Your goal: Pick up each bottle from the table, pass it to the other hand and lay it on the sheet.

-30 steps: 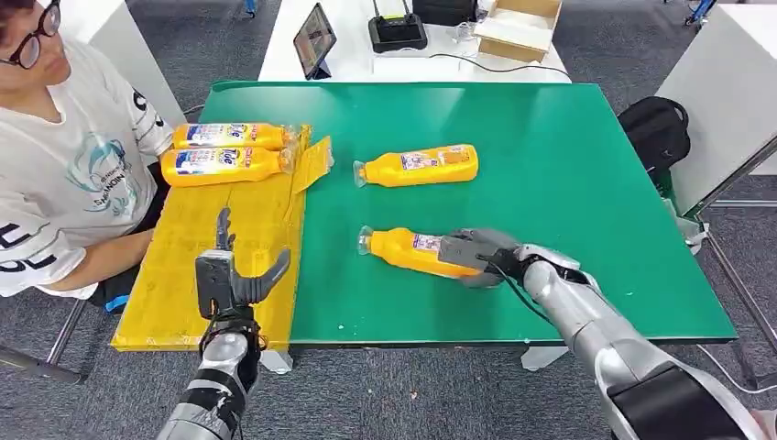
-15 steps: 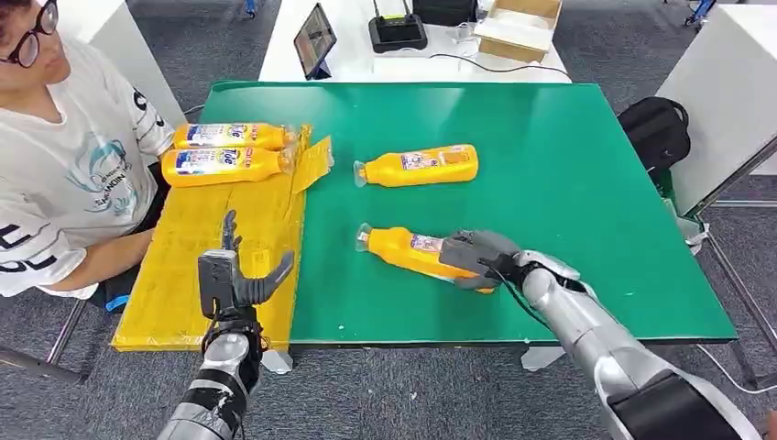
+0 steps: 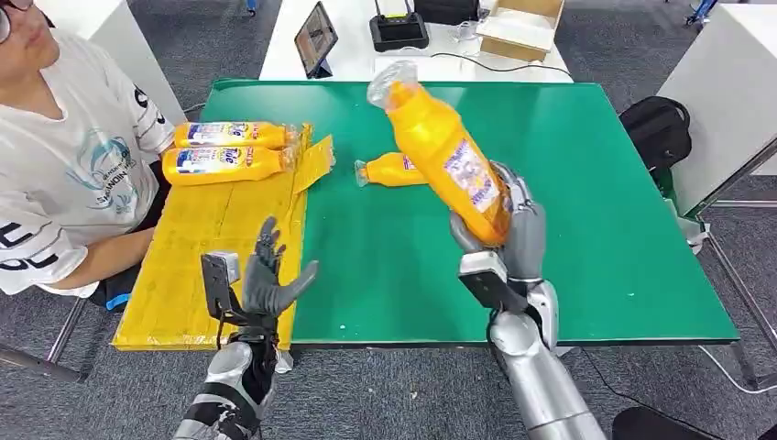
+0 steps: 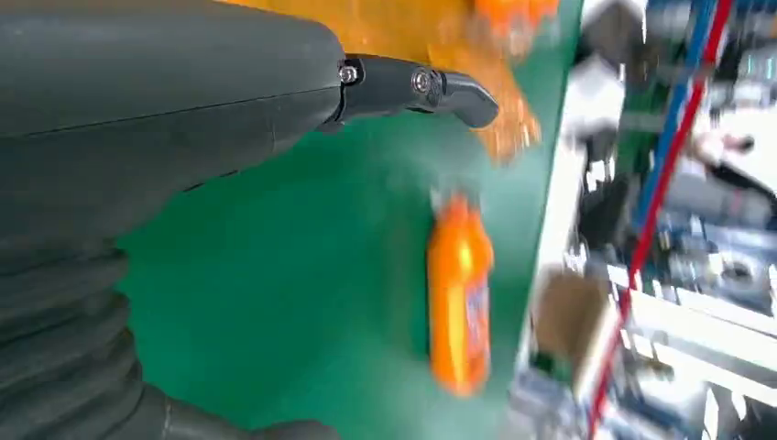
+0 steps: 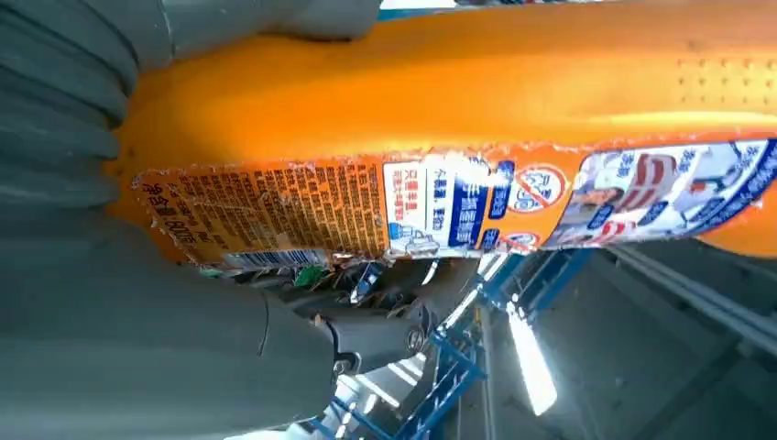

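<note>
My right hand (image 3: 513,234) grips the base of an orange bottle (image 3: 444,156) and holds it raised above the green table (image 3: 586,192), neck tilted up and away; the right wrist view has its labelled side (image 5: 458,174) close up. A second orange bottle (image 3: 389,170) lies on the table behind it, partly hidden, and the left wrist view has it blurred (image 4: 458,284). Two more orange bottles (image 3: 229,151) lie side by side at the far end of the yellow sheet (image 3: 192,266). My left hand (image 3: 270,280) is open and empty, fingers spread, over the sheet's near right corner.
A person in a white shirt (image 3: 64,156) sits at the table's left side, an arm close to the sheet. A white desk behind the table carries a tablet (image 3: 314,38), a router and a cardboard box (image 3: 518,23). A black bag (image 3: 655,128) sits at the right.
My right hand has lifted the near bottle off the table and swung it upright and toward the middle. My left hand has edged right, fingers still spread.
</note>
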Robot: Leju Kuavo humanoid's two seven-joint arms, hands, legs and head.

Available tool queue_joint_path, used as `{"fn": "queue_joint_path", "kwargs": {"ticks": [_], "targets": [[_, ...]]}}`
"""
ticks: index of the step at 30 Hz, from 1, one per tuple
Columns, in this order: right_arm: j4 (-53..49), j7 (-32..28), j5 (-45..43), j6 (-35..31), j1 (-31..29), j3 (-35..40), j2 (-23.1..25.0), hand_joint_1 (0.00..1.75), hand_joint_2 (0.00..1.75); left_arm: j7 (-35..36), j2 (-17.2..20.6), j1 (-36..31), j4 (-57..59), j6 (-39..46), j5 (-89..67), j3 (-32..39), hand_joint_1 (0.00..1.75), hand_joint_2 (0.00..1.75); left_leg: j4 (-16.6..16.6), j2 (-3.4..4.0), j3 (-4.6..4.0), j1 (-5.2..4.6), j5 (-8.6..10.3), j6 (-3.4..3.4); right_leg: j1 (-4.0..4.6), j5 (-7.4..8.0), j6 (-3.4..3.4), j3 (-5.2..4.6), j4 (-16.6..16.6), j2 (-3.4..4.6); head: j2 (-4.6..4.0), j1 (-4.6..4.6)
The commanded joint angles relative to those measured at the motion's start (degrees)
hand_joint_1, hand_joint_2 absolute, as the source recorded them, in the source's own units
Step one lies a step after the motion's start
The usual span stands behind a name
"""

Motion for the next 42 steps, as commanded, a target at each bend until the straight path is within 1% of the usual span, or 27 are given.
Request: {"fn": "queue_joint_path", "kwargs": {"ticks": [1,2,3,4,6,7,9,11,12,17,18,20,21,22,23,27,28,29,31,32,33,34,35,37,40,41,42], "targets": [[1.1,-3.0,-1.5,5.8,3.0,-2.9,2.3,1.75,1.75,2.0,2.0,1.8,-7.7,-5.8,5.2,-8.1,0.0,1.75,0.0,0.07,0.15,0.02,-0.06,0.01,0.09,-0.03,-0.17,0.14,0.0,0.01,0.0,-0.02],[1.9,-3.4,-2.0,7.9,3.1,-2.2,2.2,1.75,1.75,1.8,2.3,1.9,-8.5,-6.5,5.5,-8.8,0.0,1.75,0.0,0.12,0.33,0.03,-0.13,0.01,0.13,-0.1,-0.26,0.29,0.0,0.02,0.0,0.0],[3.2,-3.8,-2.1,10.2,3.3,-1.3,2.4,1.75,1.75,1.5,2.5,2.1,-9.9,-8.2,6.4,-9.6,0.0,1.75,0.0,0.07,0.21,-0.01,-0.07,0.02,0.08,-0.06,-0.19,0.19,0.0,-0.01,0.0,-0.02],[4.5,-4.4,-2.6,11.8,3.5,-0.7,2.9,1.75,1.75,1.3,2.7,2.4,-11.4,-8.7,6.5,-10.5,0.0,1.75,0.0,0.16,0.31,0.02,-0.12,0.02,0.11,-0.09,-0.25,0.26,0.0,0.05,0.0,-0.02],[4.8,-4.7,-2.6,11.7,3.6,-0.6,3.2,1.75,1.75,1.4,2.7,2.6,-11.7,-8.7,6.5,-10.6,0.0,1.75,-0.1,0.18,0.23,0.02,-0.09,0.01,0.1,-0.04,-0.15,0.18,0.0,0.11,0.0,-0.02],[4.8,-4.7,-2.6,11.7,3.6,-0.6,3.2,1.75,1.75,1.4,2.7,2.6,-11.7,-8.7,6.5,-10.6,0.0,1.75,-0.1,0.24,0.36,0.03,-0.16,0.03,0.13,-0.08,-0.22,0.29,0.0,0.15,0.0,-0.02],[6.1,-4.9,-3.2,14.8,4.0,0.7,3.6,1.75,1.75,0.4,3.0,2.9,-13.2,-10.2,6.6,-11.9,0.0,1.75,-0.1,0.24,0.41,0.05,-0.16,0.04,0.15,-0.08,-0.23,0.33,-0.1,0.15,0.0,-0.02],[9.6,-5.7,-3.4,17.6,4.1,2.8,4.8,1.75,1.75,-1.0,3.4,3.5,-15.3,-12.3,6.4,-13.4,0.0,1.75,-0.1,0.16,0.17,0.03,-0.05,0.02,0.1,-0.01,-0.12,0.13,0.0,0.1,0.0,-0.02],[10.1,-6.2,-3.2,17.3,4.3,3.1,5.1,1.75,1.75,-1.0,3.3,3.6,-15.5,-12.3,6.4,-13.5,0.0,1.75,-0.1,0.25,0.32,0.06,-0.12,0.03,0.14,-0.04,-0.19,0.28,-0.1,0.16,0.0,0.0],[10.6,-6.2,-3.2,17.6,4.0,3.1,5.1,1.75,1.75,-1.2,3.5,3.4,-15.4,-12.7,6.4,-13.6,0.0,1.75,-0.1,0.17,0.26,0.02,-0.08,0.02,0.1,-0.05,-0.18,0.21,0.0,0.08,0.0,-0.02],[11.5,-6.3,-3.2,18.0,3.8,3.6,5.5,1.75,1.75,-1.5,3.6,3.4,-15.4,-13.2,6.0,-14.1,0.0,1.75,-0.1,0.24,0.4,0.05,-0.13,0.04,0.14,-0.07,-0.25,0.34,-0.1,0.13,0.0,0.0],[14.1,-6.3,-2.2,19.3,3.2,5.7,6.2,1.75,1.75,-1.5,3.6,3.3,-15.0,-14.0,5.5,-14.8,0.0,1.75,-0.1,0.17,0.17,0.04,-0.05,0.01,0.1,0.0,-0.13,0.14,-0.1,0.11,0.0,0.0],[15.6,-6.2,-1.9,19.7,2.9,6.8,6.9,1.75,1.75,-1.5,3.7,3.1,-14.7,-14.0,4.6,-15.5,0.0,1.75,-0.1,0.28,0.32,0.03,-0.1,0.03,0.11,-0.02,-0.2,0.26,-0.1,0.19,0.0,-0.04],[16.9,-5.9,-1.1,19.8,2.4,8.1,7.1,1.75,1.75,-2.4,3.8,3.1,-14.7,-13.5,2.8,-16.0,0.0,1.75,-0.1,0.24,0.23,0.02,-0.07,0.02,0.08,-0.01,-0.15,0.17,0.0,0.16,0.0,0.0],[18.2,-5.7,-0.1,19.6,1.9,9.4,7.3,1.75,1.75,-3.0,3.8,3.0,-14.5,-13.2,1.1,-16.7,0.0,1.75,-0.1,0.32,0.36,0.03,-0.11,0.02,0.12,-0.03,-0.22,0.27,-0.1,0.22,0.0,-0.02],[21.8,-5.0,2.4,19.2,1.0,13.4,8.5,1.75,1.75,-2.1,3.4,2.5,-12.7,-13.3,-1.2,-18.5,0.0,1.75,-0.1,0.27,0.3,0.04,-0.1,0.02,0.12,-0.03,-0.2,0.23,-0.1,0.18,0.0,-0.04],[22.6,-4.8,2.7,19.2,0.9,14.1,8.7,1.75,1.75,-2.1,3.3,2.5,-12.5,-13.5,-1.2,-18.6,0.0,1.75,-0.1,0.33,0.45,0.03,-0.15,0.03,0.12,-0.07,-0.26,0.35,-0.1,0.21,0.0,0.0],[23.0,-4.7,2.7,19.4,0.9,14.4,8.9,1.75,1.75,-2.1,3.2,2.6,-12.3,-13.6,-1.4,-18.7,0.0,1.75,-0.1,0.26,0.32,0.07,-0.11,0.02,0.14,-0.04,-0.19,0.26,-0.1,0.17,0.0,-0.04],[24.7,-4.5,2.8,19.2,0.8,15.3,9.0,1.75,1.75,-1.5,3.0,2.4,-11.7,-13.3,-1.8,-18.8,0.0,1.75,-0.1,0.26,0.41,0.04,-0.13,0.04,0.12,-0.07,-0.22,0.34,-0.1,0.14,0.0,-0.02],[25.0,-4.6,2.6,19.3,0.9,15.4,9.1,1.75,1.75,-1.4,3.0,2.3,-11.5,-13.1,-1.9,-18.7,0.0,1.75,-0.1,0.18,0.26,0.04,-0.07,0.03,0.1,-0.04,-0.15,0.22,-0.1,0.09,0.0,-0.02],[25.3,-4.6,2.6,19.5,0.9,15.6,9.1,1.75,1.75,-1.0,3.0,2.1,-11.2,-13.0,-2.0,-18.5,0.0,1.75,-0.1,0.23,0.37,0.04,-0.12,0.04,0.12,-0.06,-0.21,0.31,-0.1,0.13,0.0,-0.02],[25.3,-4.5,2.6,19.5,1.0,15.7,9.1,1.75,1.75,-0.5,3.0,2.0,-10.8,-13.1,-2.1,-18.4,0.0,1.75,-0.1,0.13,0.21,0.04,-0.05,0.02,0.1,-0.03,-0.14,0.18,-0.1,0.05,0.0,0.0],[25.4,-4.5,2.6,19.6,1.0,15.9,9.1,1.75,1.75,-0.1,3.0,1.9,-10.4,-13.3,-1.9,-18.2,0.0,1.75,-0.1,0.18,0.34,0.06,-0.1,0.03,0.13,-0.07,-0.21,0.3,-0.1,0.07,0.0,-0.07],[25.7,-4.2,2.8,19.8,0.9,16.1,9.0,1.75,1.75,0.3,2.8,1.7,-9.8,-13.6,-1.6,-18.0,0.0,1.75,-0.1,0.09,0.15,0.03,-0.04,0.02,0.08,-0.03,-0.12,0.13,0.0,0.03,0.0,-0.02],[26.1,-3.9,3.2,20.0,0.8,16.5,9.0,1.75,1.75,0.9,2.6,1.5,-9.1,-14.1,-1.1,-17.7,0.0,1.75,-0.1,0.19,0.32,0.05,-0.11,0.03,0.13,-0.07,-0.23,0.28,-0.1,0.07,0.0,0.0],[26.1,-3.8,3.3,20.0,0.8,16.6,9.0,1.75,1.75,1.0,2.6,1.5,-9.0,-14.2,-1.0,-17.7,0.0,1.75,-0.1,0.13,0.2,0.04,-0.06,0.02,0.1,-0.05,-0.17,0.17,0.0,0.03,0.0,-0.02],[26.3,-3.8,3.4,20.0,0.8,16.7,9.0,1.75,1.75,1.2,2.5,1.4,-8.9,-14.3,-0.9,-17.6,0.0,1.75,-0.1,0.18,0.37,0.05,-0.13,0.03,0.13,-0.1,-0.25,0.32,-0.1,0.05,0.0,-0.02]]}}
